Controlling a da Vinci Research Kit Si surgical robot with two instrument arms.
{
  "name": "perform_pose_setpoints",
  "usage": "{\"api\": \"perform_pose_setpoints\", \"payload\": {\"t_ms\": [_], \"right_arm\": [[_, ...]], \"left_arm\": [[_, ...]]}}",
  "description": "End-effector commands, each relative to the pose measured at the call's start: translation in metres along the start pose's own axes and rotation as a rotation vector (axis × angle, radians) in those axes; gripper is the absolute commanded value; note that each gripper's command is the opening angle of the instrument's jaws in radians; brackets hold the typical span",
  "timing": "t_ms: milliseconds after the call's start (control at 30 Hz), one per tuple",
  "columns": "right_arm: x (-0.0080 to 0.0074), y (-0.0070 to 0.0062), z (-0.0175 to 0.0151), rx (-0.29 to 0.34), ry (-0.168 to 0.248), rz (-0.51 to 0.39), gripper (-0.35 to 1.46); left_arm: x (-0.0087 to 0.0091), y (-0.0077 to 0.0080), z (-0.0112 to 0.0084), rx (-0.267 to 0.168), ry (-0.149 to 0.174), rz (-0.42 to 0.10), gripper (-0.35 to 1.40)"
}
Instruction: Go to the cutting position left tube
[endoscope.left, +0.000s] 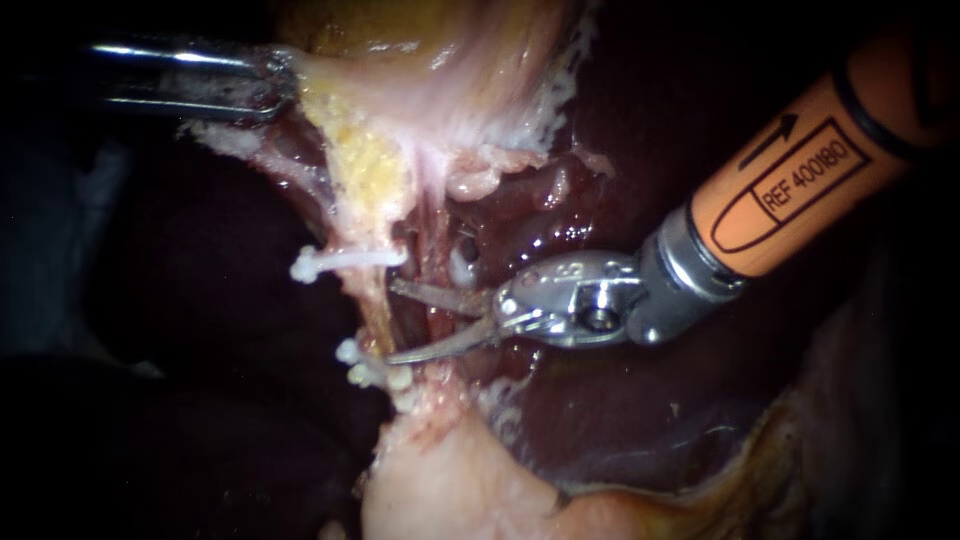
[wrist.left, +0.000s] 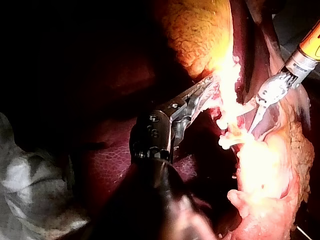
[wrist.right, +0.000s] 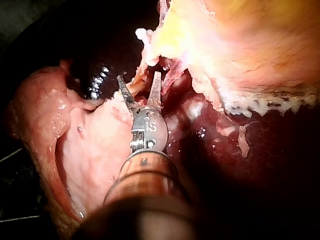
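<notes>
The left tube (endoscope.left: 373, 305) is a thin yellowish strand running down from the gallbladder (endoscope.left: 420, 90). It carries one white clip (endoscope.left: 345, 262) above and a cluster of white clips (endoscope.left: 372, 372) below. My right instrument (endoscope.left: 392, 322) comes in from the upper right on an orange shaft. Its two blades stand open, tips at the tube's right side between the upper and lower clips. The right wrist view shows the same open blades (wrist.right: 139, 77) pointing at the pale strand. My left instrument (endoscope.left: 270, 85) is shut on the gallbladder's edge at upper left, holding it stretched (wrist.left: 206, 90).
Dark red liver (endoscope.left: 620, 400) lies behind and to the right. A second pinkish tube (endoscope.left: 437, 235) runs just right of the left tube, behind the blades. Pale fatty tissue (endoscope.left: 450, 490) fills the lower middle. White gauze (wrist.left: 30, 185) lies beside the left shaft.
</notes>
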Motion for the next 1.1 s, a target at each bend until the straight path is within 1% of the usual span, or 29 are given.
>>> {"api": "perform_pose_setpoints", "payload": {"t_ms": [33,267,400,500,600,800,933,1100], "right_arm": [[-0.0001,0.0002,0.0001,-0.001,-0.001,0.0,1.41],[-0.0006,0.0014,0.0007,-0.006,-0.002,0.004,1.41],[-0.0005,0.0017,0.001,-0.003,-0.002,0.005,1.43],[-0.0003,0.0016,0.0013,0.031,0.014,0.015,1.43],[-0.0001,0.0011,0.0015,0.07,0.032,0.017,1.43],[0.0008,0.0002,0.0028,0.129,0.039,0.02,1.4],[0.0015,0.0001,0.0039,0.126,0.049,0.022,1.4],[0.0022,0.0004,0.0051,0.109,0.062,0.035,1.38]], "left_arm": [[0.0,0.0,0.0,0.0,0.0,0.0,-0.35],[-0.0001,0.0,0.0001,0.0,0.0,0.0,-0.35],[-0.0001,0.0,0.0002,0.004,0.002,0.0,-0.35],[-0.0001,0.0,0.0002,0.004,0.002,0.0,-0.35],[-0.0001,0.0,0.0002,0.004,0.002,0.001,-0.35],[-0.0001,0.0,0.0003,0.005,0.002,0.001,-0.35],[-0.0002,0.0001,0.0004,0.003,0.001,0.0,-0.35],[-0.0002,0.0001,0.0006,0.004,0.002,0.0,-0.35]]}}
